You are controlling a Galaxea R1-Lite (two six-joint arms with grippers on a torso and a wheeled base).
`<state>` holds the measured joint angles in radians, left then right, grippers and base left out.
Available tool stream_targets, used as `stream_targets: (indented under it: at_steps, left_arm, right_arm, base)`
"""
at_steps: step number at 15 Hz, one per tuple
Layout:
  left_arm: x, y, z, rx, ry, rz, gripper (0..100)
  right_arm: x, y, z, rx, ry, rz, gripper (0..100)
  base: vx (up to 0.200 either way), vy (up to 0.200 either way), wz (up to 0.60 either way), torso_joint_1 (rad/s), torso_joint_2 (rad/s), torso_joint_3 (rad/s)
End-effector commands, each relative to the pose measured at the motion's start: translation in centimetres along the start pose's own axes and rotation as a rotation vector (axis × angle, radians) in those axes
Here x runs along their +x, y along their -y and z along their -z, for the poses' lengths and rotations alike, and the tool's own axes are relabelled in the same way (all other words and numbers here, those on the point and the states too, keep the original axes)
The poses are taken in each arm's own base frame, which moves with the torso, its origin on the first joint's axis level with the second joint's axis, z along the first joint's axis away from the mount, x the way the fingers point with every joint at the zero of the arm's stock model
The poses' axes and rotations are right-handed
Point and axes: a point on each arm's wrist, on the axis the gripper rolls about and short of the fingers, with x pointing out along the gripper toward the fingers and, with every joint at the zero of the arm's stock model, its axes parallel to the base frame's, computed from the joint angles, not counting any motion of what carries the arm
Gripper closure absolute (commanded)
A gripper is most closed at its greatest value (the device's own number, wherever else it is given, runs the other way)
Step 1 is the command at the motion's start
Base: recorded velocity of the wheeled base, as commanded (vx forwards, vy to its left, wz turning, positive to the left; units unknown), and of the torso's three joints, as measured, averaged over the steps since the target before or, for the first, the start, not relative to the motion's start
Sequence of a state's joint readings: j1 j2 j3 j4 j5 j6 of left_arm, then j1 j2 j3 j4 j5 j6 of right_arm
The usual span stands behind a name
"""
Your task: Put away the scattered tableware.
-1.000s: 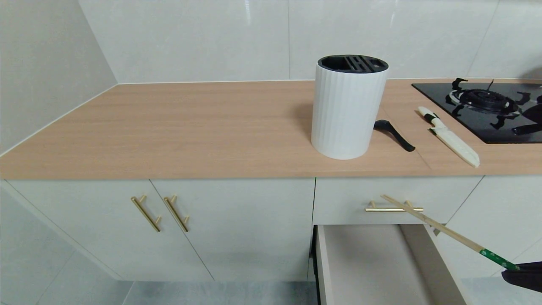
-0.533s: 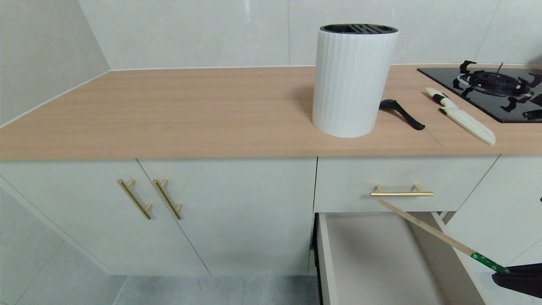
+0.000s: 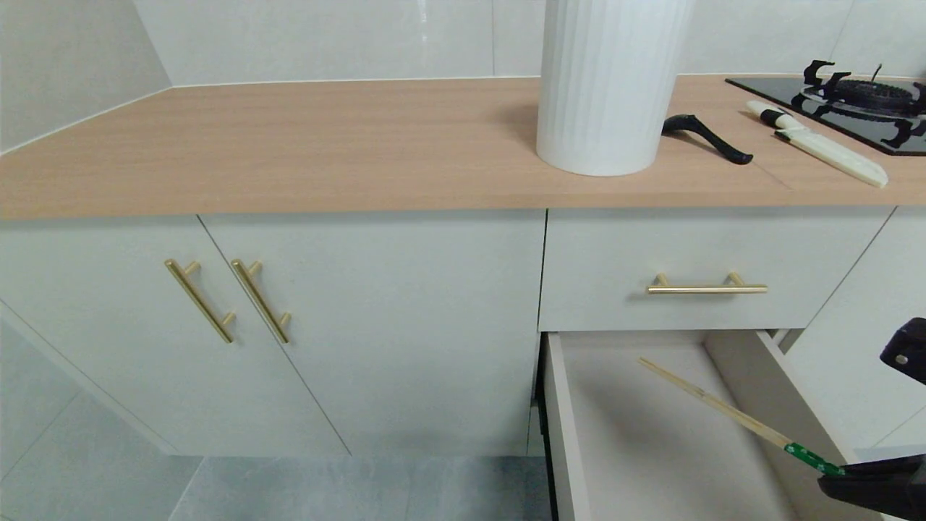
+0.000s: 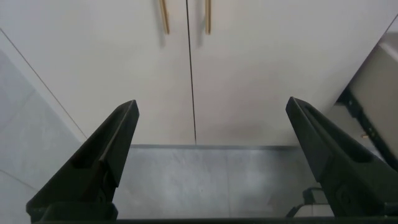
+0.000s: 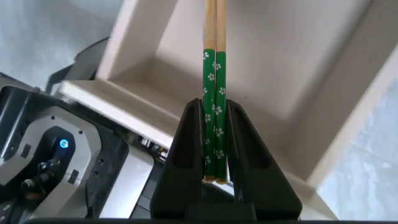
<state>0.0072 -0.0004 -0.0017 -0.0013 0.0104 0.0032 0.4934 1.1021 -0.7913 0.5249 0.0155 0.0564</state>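
Observation:
My right gripper (image 3: 839, 474) is shut on a pair of wooden chopsticks (image 3: 716, 405) by their green flowered ends (image 5: 212, 106), low at the right. The sticks slant up and left over the open lower drawer (image 3: 564, 427), their tips above its pale inside. In the right wrist view my right gripper (image 5: 214, 146) clamps the chopsticks, and the drawer's bare floor (image 5: 280, 56) lies beyond. My left gripper (image 4: 211, 143) is open and holds nothing, facing the cabinet doors (image 4: 189, 68) above the grey floor. On the counter lie a black-handled utensil (image 3: 705, 135) and a cream knife (image 3: 825, 145).
A tall white ribbed knife block (image 3: 608, 87) stands on the wooden counter (image 3: 289, 145). A black gas hob (image 3: 861, 101) sits at the far right. A shut drawer with a brass handle (image 3: 705, 288) is above the open one. Two brass door handles (image 3: 224, 300) are at the left.
The head camera has dropped, so the counter sits higher in the picture. The chopsticks have gone down from in front of the brass handle into the open drawer's mouth.

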Motion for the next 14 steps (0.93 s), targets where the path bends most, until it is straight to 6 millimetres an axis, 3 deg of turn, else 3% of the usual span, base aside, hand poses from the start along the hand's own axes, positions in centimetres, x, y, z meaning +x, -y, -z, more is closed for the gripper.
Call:
stream_targets:
  at_steps: [1,6,8,12,14]
  left_arm:
    - [0.0,0.0,0.0,0.0,0.0,-0.001,0]
    - [0.0,0.0,0.0,-0.002,0.0,-0.001,0]
    - [0.0,0.0,0.0,0.0,-0.002,-0.001,0]
    - [0.0,0.0,0.0,0.0,0.0,-0.001,0]
    - [0.0,0.0,0.0,0.0,0.0,-0.001,0]
  right_arm:
    - [0.6,0.0,0.1,0.0,-0.017,0.001,100]
    - [1.2,0.0,0.3,-0.033,-0.029,-0.001,100]
    - [2.4,0.0,0.0,-0.033,-0.074,0.004,100]
    - [8.3,0.0,-1.7,0.059,-0.206,0.024,100]
    - [12.7,-0.7,-2.5,0.194,-0.214,0.05,100]
  base:
    - [0.0,0.0,0.0,-0.144,0.4,0.217]
    - [0.0,0.0,0.0,-0.031,0.1,0.05]
    - [0.0,0.0,0.0,0.0,0.0,0.0]
    - [0.0,0.0,0.0,0.0,0.0,0.0]
    - [0.0,0.0,0.0,0.0,0.0,0.0]
